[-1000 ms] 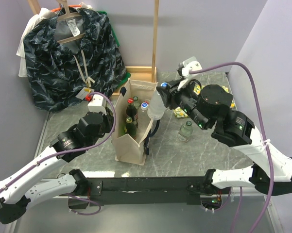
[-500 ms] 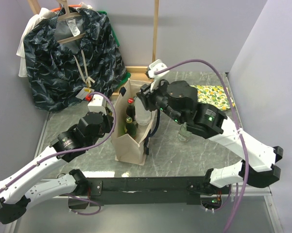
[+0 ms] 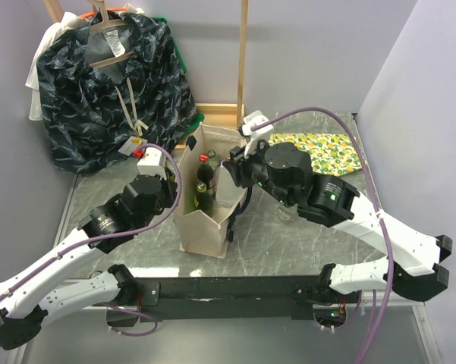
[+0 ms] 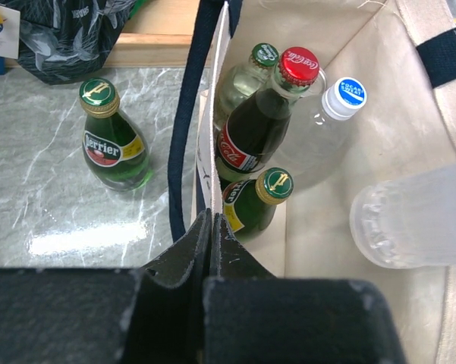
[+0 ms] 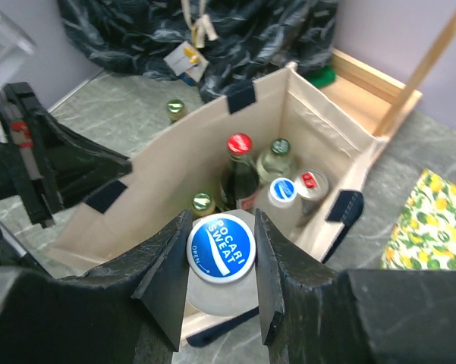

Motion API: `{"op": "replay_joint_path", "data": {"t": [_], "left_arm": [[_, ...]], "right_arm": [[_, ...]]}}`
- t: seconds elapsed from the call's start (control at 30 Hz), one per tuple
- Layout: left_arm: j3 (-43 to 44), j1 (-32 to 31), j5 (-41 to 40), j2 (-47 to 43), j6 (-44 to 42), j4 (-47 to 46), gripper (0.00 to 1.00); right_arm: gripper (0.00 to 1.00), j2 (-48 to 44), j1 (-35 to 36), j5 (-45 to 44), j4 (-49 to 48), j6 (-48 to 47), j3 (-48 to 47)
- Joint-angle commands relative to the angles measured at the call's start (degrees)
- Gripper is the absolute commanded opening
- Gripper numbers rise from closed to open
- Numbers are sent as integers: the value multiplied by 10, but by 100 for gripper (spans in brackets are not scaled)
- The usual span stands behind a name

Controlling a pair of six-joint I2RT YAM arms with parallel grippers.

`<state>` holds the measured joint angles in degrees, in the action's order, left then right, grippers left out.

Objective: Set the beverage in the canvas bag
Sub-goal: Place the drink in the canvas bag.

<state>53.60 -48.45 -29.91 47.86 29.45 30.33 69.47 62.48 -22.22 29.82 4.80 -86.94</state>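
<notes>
The beige canvas bag (image 3: pixel 212 220) stands open mid-table and holds several bottles. My left gripper (image 4: pixel 212 225) is shut on the rim of the bag's left wall (image 4: pixel 220 114), also seen from above (image 3: pixel 174 191). My right gripper (image 5: pixel 219 241) is shut on the neck of a clear Pocari Sweat bottle with a blue cap (image 5: pixel 221 249) and holds it upright over the bag's opening (image 5: pixel 167 189). The bottle's clear bottom (image 4: pixel 413 224) hangs inside the bag's mouth. From above, my right gripper (image 3: pixel 239 168) is over the bag's right side.
Inside the bag stand a red-capped Coca-Cola bottle (image 4: pixel 265 114), a green Perrier (image 4: pixel 262 199), another Pocari bottle (image 4: pixel 343 97) and a can (image 5: pixel 310 184). A Perrier bottle (image 4: pixel 110 140) stands left of the bag, a glass bottle (image 3: pixel 285 213) to its right. A dark garment (image 3: pixel 114 83) hangs behind; a lemon-print cloth (image 3: pixel 326 148) lies back right.
My right arm has come down with the Pocari bottle over the bag's opening. The left arm has not moved.
</notes>
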Motion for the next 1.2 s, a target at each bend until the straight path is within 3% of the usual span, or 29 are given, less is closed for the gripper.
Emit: {"op": "replay_joint_path", "data": {"t": [0.0, 0.57, 1.17], "left_arm": [[24, 1, -22, 4, 2, 17, 1], [39, 1, -34, -12, 1, 38, 1], [28, 1, -3, 15, -2, 3, 1]], "right_arm": [[0, -57, -2, -49, -74, 21, 2], [0, -15, -2, -56, -106, 29, 29], [0, 32, -2, -105, -253, 40, 116]]}}
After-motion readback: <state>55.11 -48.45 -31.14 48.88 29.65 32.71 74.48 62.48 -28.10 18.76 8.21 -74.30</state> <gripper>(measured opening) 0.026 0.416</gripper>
